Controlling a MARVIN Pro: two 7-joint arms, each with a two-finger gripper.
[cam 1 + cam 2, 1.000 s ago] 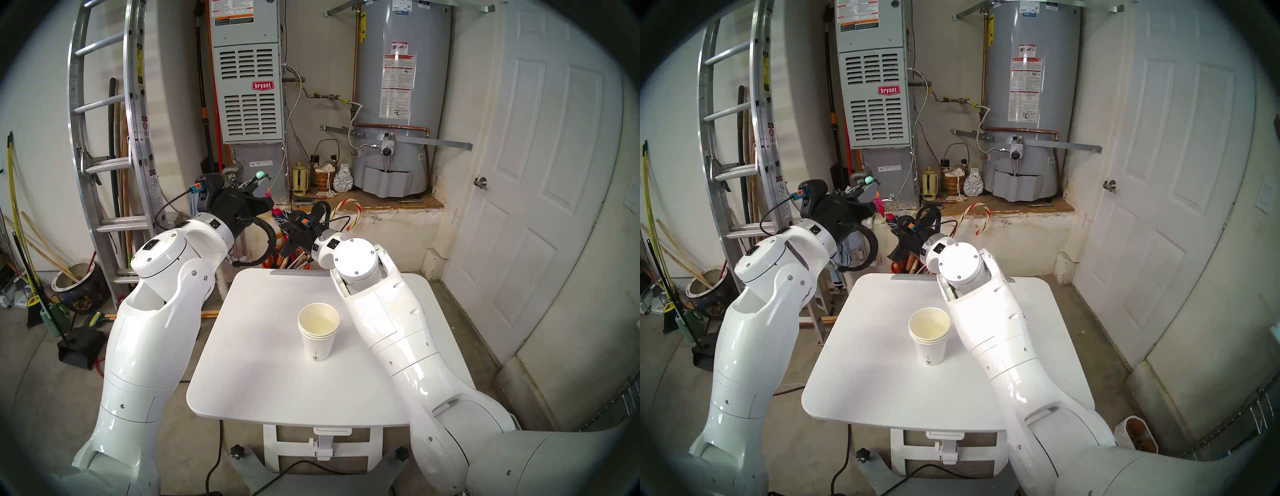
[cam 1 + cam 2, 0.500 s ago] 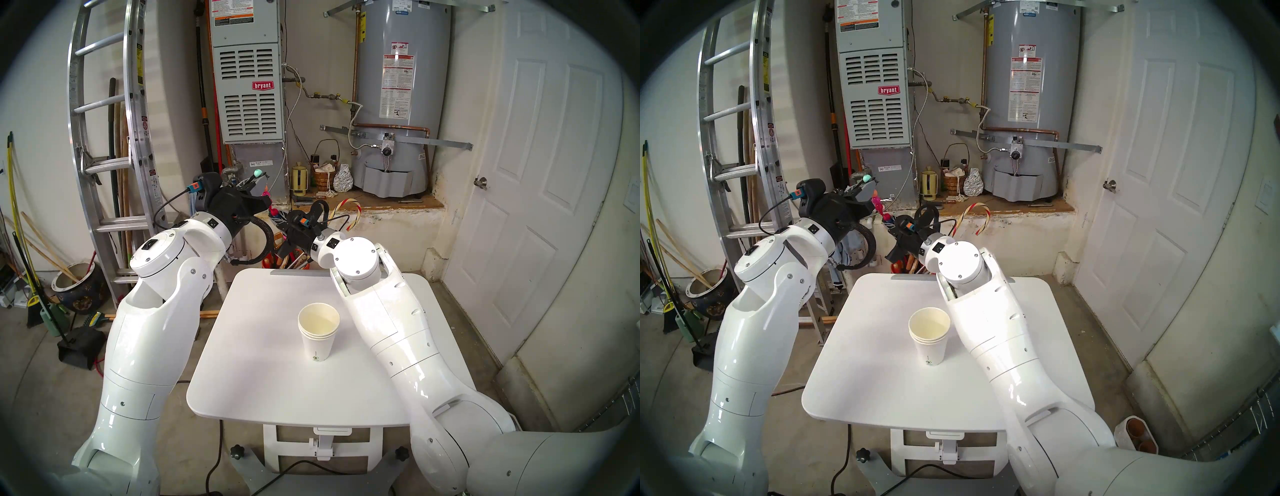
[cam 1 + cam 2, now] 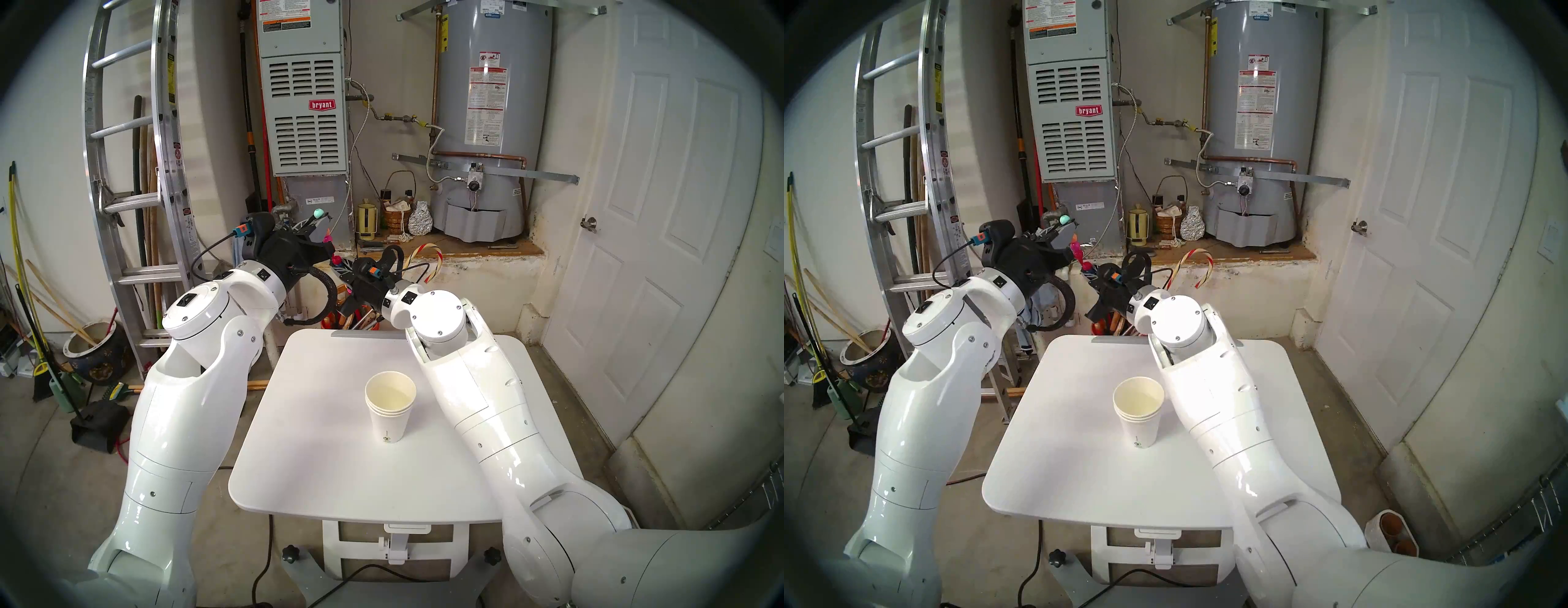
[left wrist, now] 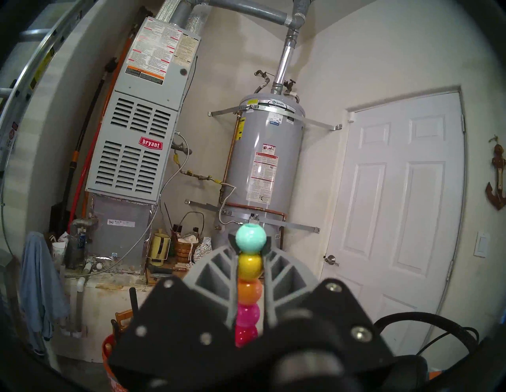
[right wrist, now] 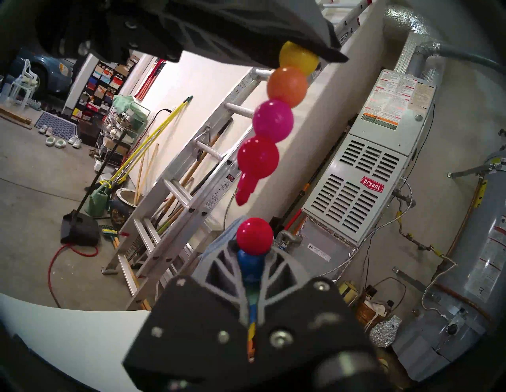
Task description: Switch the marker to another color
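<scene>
We hold the marker split in two above the table's (image 3: 297, 424) far edge: left gripper (image 4: 250, 262) pinches the teal-to-red stack (image 5: 273, 120), right gripper (image 5: 253, 262) pinches the red-and-blue piece (image 5: 254, 236), a small gap between. Next likely restacking, needing tip-to-socket alignment. Paper cups (image 3: 390, 405) stand on the table; cluttered garage.

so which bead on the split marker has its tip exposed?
The red bead at the bottom of the left tool's stack: its pointed tip hangs free, above the red bead topping the right tool's piece.
</scene>
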